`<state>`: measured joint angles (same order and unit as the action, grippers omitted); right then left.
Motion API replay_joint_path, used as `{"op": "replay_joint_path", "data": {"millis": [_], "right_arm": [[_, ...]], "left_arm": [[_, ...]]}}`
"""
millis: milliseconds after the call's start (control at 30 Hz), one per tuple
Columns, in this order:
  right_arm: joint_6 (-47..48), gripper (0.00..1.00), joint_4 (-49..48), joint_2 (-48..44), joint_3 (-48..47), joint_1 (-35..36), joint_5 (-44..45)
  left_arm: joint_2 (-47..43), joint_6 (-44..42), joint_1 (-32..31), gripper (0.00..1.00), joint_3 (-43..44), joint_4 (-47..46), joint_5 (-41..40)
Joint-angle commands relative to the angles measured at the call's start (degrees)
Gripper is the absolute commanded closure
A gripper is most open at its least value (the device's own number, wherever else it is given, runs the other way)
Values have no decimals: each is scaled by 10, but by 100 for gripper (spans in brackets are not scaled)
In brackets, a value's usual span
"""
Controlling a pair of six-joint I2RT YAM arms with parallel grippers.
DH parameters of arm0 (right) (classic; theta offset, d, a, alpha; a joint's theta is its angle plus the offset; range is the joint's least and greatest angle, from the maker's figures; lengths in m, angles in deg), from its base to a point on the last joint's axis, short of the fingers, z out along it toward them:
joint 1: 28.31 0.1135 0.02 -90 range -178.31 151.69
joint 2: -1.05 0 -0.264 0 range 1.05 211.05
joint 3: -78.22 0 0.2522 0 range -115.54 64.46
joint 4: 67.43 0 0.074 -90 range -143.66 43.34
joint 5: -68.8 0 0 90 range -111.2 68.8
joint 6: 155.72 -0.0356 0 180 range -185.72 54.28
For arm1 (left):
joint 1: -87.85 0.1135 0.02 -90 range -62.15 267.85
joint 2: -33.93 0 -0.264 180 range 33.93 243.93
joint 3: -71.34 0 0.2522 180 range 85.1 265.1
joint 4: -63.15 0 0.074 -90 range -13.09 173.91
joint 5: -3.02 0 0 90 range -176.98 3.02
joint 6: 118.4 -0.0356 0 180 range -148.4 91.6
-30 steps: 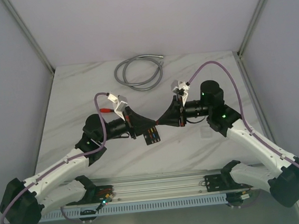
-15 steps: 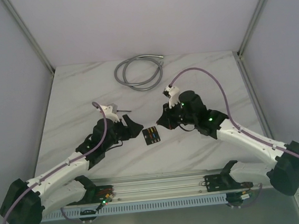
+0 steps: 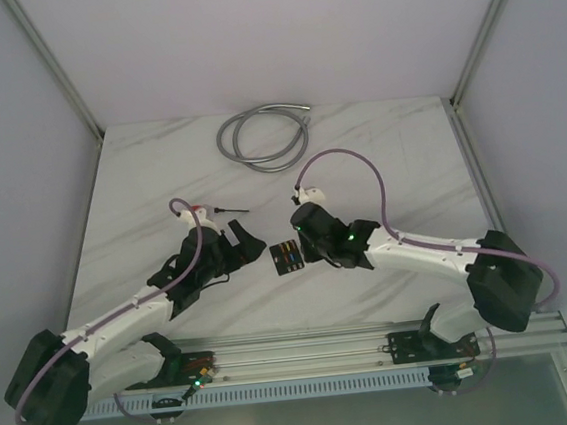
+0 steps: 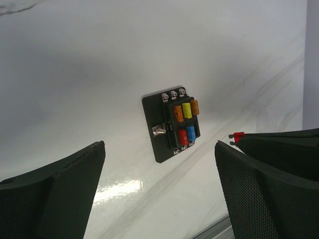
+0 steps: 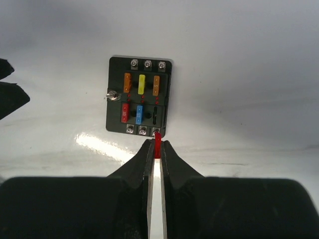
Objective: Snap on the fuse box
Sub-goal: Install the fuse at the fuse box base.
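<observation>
**Right end effector (image 5: 157, 149) pinches a red fuse (image 5: 157, 141) by the fuse box (image 5: 139, 97)**

The fuse box lies flat on the white surface (image 3: 377, 143), near the middle, between the two arms. It is a small black square. In the right wrist view it has two rows of little fuses. The top row is orange, yellow, orange. The bottom row is red, then blue, then one dark slot at the right end.

The right end effector is pressed together on a tiny red fuse. The fuse sticks out from the tips. It is just beside the near edge of the box, in line with the dark slot. I cannot tell if it touches the box.

The left end effector (image 3: 250, 246) is spread wide and holds nothing. It sits to the left of the box, close by but apart from it.

A gray cable (image 3: 261, 134) lies coiled at the far side of the surface, well apart from the box.
</observation>
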<state>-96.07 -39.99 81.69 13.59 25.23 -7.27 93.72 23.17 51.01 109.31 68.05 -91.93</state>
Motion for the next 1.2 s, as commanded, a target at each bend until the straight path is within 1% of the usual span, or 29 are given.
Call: {"op": "replay_joint_path", "data": {"millis": [0, 233, 400, 867, 1167], "right_arm": [[-29, 100, -9, 34, -33, 20, 73], [-41, 100, -21, 97, -52, 40, 103], [-52, 100, -19, 127, -63, 46, 113], [-64, 100, -11, 154, -68, 50, 137], [-48, 100, -5, 167, -58, 50, 143]], "left_arm": [[14, 14, 7, 0, -7, 9, -5], [36, 25, 15, 0, -10, 8, 0], [39, 25, 17, 0, -10, 9, 5], [34, 28, 19, 0, -10, 9, 5], [35, 29, 19, 0, -8, 9, 6]]}}
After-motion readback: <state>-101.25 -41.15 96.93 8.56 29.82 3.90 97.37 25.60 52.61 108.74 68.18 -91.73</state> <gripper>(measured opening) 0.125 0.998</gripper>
